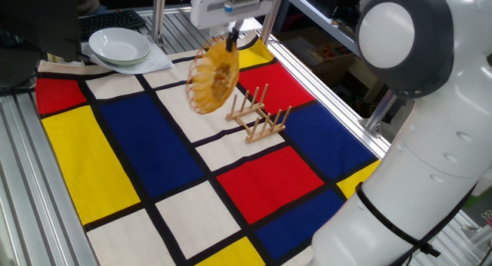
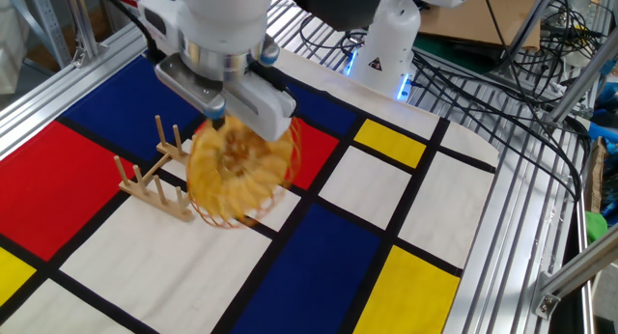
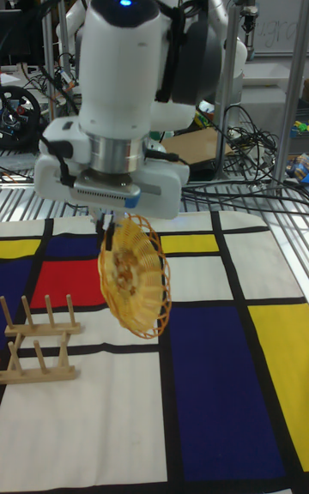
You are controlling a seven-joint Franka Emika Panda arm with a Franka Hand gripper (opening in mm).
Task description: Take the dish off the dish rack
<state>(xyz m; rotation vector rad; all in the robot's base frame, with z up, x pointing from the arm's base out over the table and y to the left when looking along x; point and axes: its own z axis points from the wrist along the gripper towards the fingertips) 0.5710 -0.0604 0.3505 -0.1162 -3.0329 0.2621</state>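
One pincer (image 3: 109,224) apparently clenched on the dish's (image 3: 133,275) top rim, clear of the dish rack (image 3: 39,338).

Golden-yellow woven dish (image 1: 212,80), pale wood rack (image 1: 257,116), red-blue-yellow-white checked cloth (image 1: 115,158).

Golden woven dish (image 3: 133,275) hangs on edge (tilted), clear of empty wooden dish rack (image 3: 39,340).

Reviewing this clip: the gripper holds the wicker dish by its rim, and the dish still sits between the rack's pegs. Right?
Not quite. The gripper does hold the dish by its rim, but the dish hangs in the air beside the dish rack, clear of the pegs. The tall fixed view shows this.
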